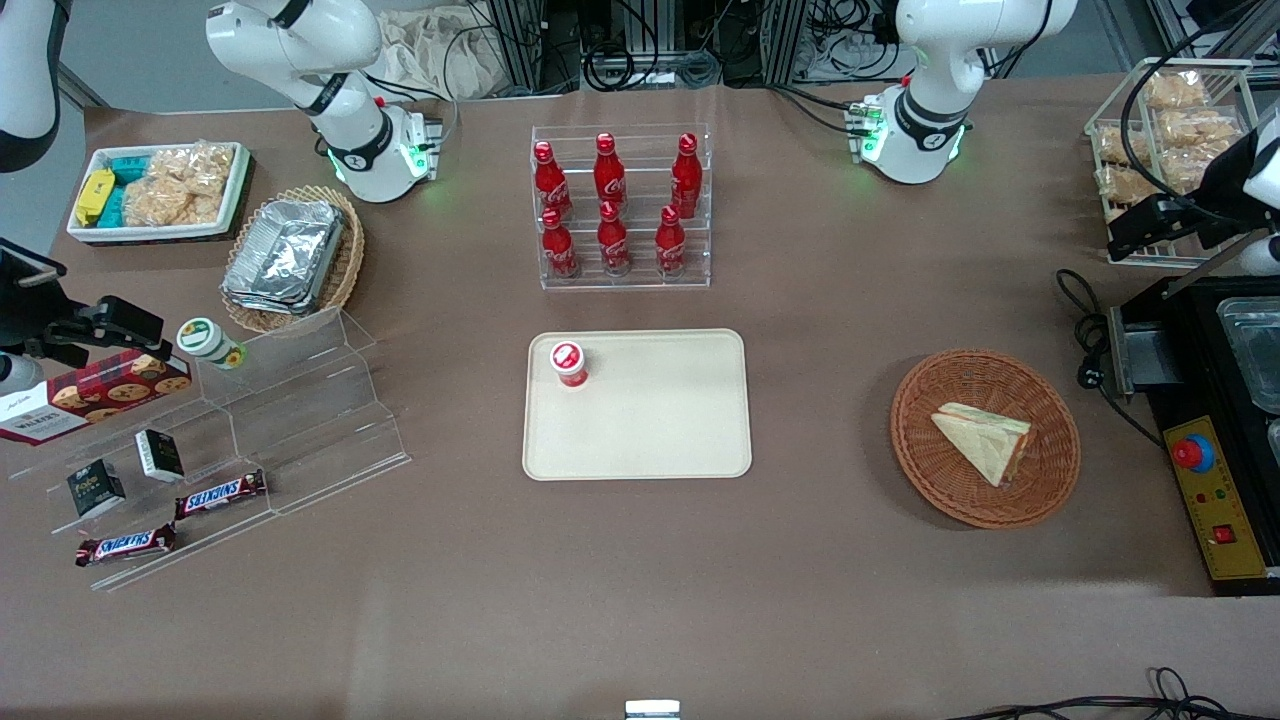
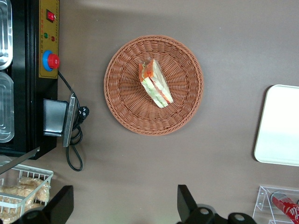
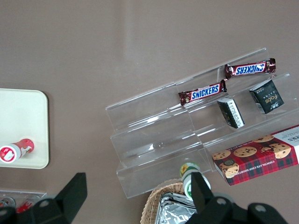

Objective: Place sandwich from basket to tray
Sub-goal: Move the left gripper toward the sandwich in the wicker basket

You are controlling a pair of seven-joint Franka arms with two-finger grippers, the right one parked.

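The sandwich [image 1: 985, 437] is a pale wedge with orange-red filling, lying in the round reddish-brown basket [image 1: 935, 480] toward the working arm's end of the table. It also shows in the left wrist view [image 2: 155, 84], inside the basket [image 2: 126, 105]. The beige tray [image 1: 660, 425] lies flat at the table's middle, and its edge shows in the left wrist view [image 2: 280, 135]. My left gripper [image 1: 1140, 228] hangs high above the table, farther from the front camera than the basket. Its fingers [image 2: 187, 203] stand wide apart and hold nothing; the gripper [image 2: 124, 205] is well off the sandwich.
A small red-capped bottle [image 1: 569, 363] stands on the tray's corner. A black machine with a red button [image 1: 1215, 500] and its cable [image 1: 1085, 330] sit beside the basket. A wire rack of snack bags [image 1: 1160, 120] stands near the gripper. A rack of red bottles [image 1: 620, 210] stands farther back than the tray.
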